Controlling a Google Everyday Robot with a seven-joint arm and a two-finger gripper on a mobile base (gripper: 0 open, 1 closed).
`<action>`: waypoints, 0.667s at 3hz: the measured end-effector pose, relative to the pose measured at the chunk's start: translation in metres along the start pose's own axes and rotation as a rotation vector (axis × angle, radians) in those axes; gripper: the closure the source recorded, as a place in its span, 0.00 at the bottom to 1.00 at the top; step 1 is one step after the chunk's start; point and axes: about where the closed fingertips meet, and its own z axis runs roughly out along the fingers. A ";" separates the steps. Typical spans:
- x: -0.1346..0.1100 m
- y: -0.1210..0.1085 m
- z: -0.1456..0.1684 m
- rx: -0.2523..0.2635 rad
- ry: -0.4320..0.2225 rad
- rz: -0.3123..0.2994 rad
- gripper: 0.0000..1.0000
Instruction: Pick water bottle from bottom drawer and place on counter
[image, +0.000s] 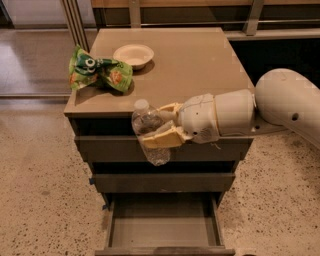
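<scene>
My gripper (159, 125) is shut on the water bottle (148, 131), a small clear crinkly bottle with a white cap. It holds the bottle upright in the air in front of the cabinet, with the cap about level with the counter's front edge. The counter (195, 65) is a tan top just behind the bottle. The bottom drawer (164, 225) is pulled open below and its grey floor shows nothing in it. My white arm reaches in from the right.
A green snack bag (97, 74) lies at the counter's left edge. A white bowl (133, 54) stands behind it. Two shallower drawers (165, 165) above the bottom one are closed. Speckled floor surrounds the cabinet.
</scene>
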 end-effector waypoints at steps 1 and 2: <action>0.006 -0.040 -0.020 0.116 -0.017 0.046 1.00; 0.002 -0.073 -0.038 0.184 -0.035 0.061 1.00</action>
